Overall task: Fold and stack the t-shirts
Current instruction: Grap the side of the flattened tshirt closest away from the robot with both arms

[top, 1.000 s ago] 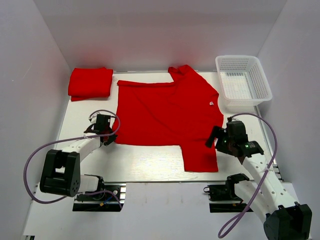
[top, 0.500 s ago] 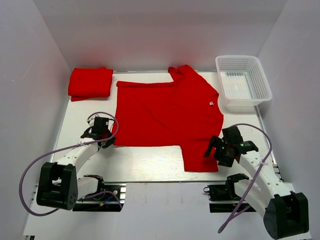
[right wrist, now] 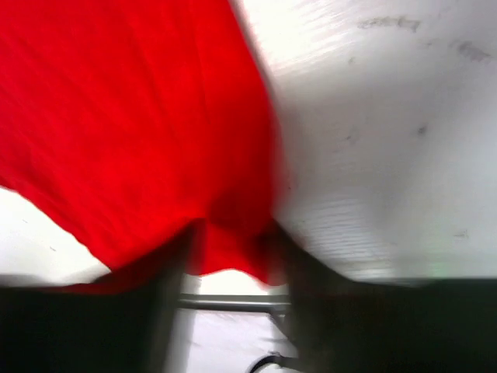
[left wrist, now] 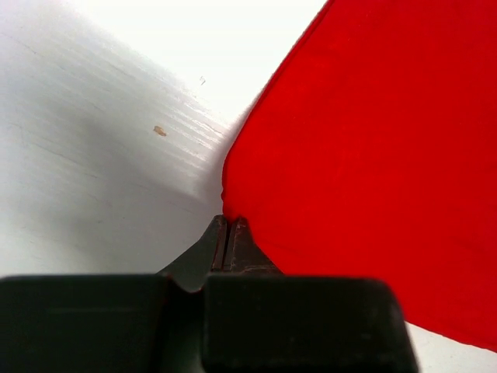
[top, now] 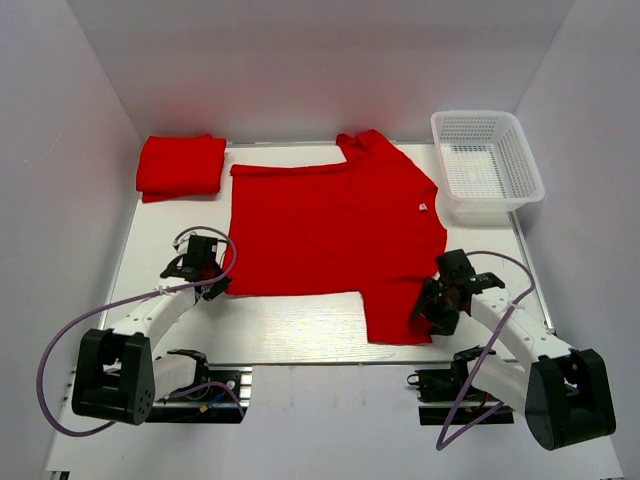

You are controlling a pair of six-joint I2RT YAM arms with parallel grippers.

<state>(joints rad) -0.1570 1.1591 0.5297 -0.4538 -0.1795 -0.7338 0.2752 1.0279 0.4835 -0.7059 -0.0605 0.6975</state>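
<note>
A red t-shirt [top: 330, 230] lies spread flat on the white table [top: 290, 325]. Its near-right part hangs down toward the front edge. A second red t-shirt [top: 180, 165] lies folded at the back left corner. My left gripper [top: 218, 287] is low on the table at the spread shirt's near-left corner. In the left wrist view the left gripper [left wrist: 225, 224] is shut, with the corner of the red cloth [left wrist: 373, 155] pinched at its tips. My right gripper [top: 426, 312] is at the shirt's near-right corner. In the blurred right wrist view the right gripper [right wrist: 233, 249] has its jaws still apart, with the red hem [right wrist: 132, 116] between them.
A white mesh basket [top: 486, 114] stands at the back right, just beyond the shirt's right sleeve. White walls close in the table on three sides. Both arm bases and their purple cables sit along the near edge.
My right gripper came down and left onto the shirt's near-right corner, and its jaws have narrowed around the hem. The left gripper stayed shut and drew the near-left corner slightly left.
</note>
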